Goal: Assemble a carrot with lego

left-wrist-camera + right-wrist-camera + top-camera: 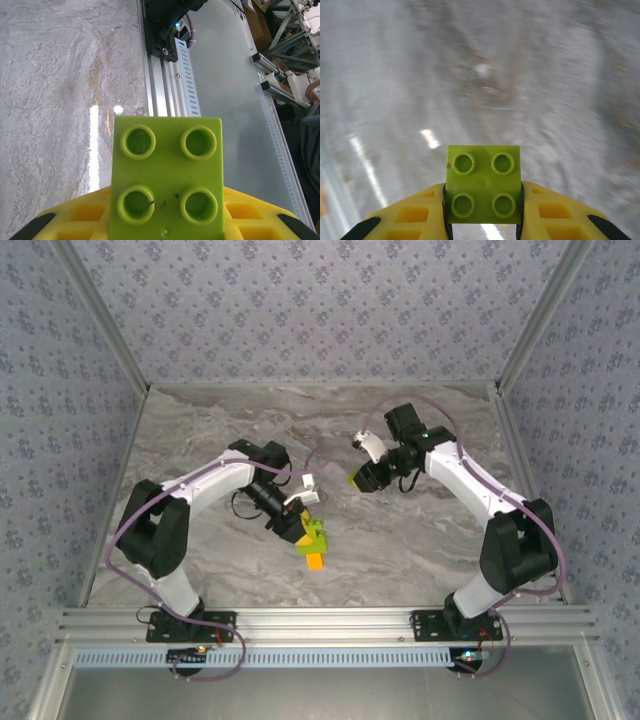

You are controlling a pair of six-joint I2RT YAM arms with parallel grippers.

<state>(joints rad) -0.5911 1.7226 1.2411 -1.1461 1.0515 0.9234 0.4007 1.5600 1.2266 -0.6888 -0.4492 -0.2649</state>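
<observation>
The carrot (314,543) is partly built. The left gripper (304,528) is pressed onto it and holds it up over the near middle of the table (420,540). Its orange brick (315,561) points toward the arm bases, with green pieces above it. In the left wrist view, a green top with four bare studs faces the camera between the yellow fingers (250,215).

The right gripper (364,476) pinches one loose green brick (483,184), studs toward its camera. It hangs over the table, farther back and to the right, apart from the carrot.

I think the step is adding a leaf. Next, the two arms need to come together. The loose brick's hollow bottom has to line up with bare studs on the carrot and then get a firm push. Both grips must be tight and straight, or the brick may slip or go on crooked.

I see nothing in the way between them. The walls (300,300) and the metal rail (320,620) at the near edge are well apart from the bricks. The purple cables (190,480) loop along each arm, off to the sides.
</observation>
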